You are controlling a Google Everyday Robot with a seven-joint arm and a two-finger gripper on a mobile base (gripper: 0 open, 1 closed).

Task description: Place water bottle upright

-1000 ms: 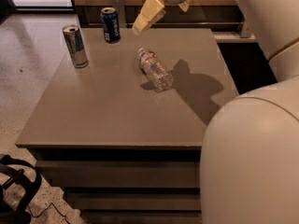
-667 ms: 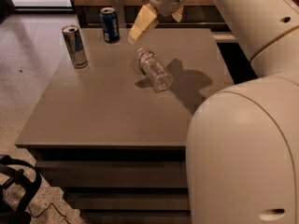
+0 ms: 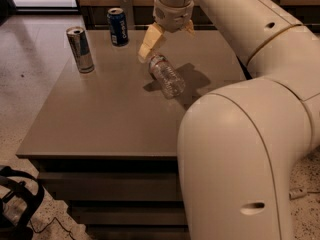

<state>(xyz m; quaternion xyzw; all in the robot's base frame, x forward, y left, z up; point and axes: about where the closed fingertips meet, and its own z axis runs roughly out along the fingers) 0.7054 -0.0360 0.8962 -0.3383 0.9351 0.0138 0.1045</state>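
One clear ribbed plastic water bottle (lying flat) just below the cream gripper, jaws apart, empty; two cans to its left: blue drink can, silver slim can.

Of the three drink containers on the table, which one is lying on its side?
The clear water bottle, just below the gripper; the blue can and silver can stand upright.
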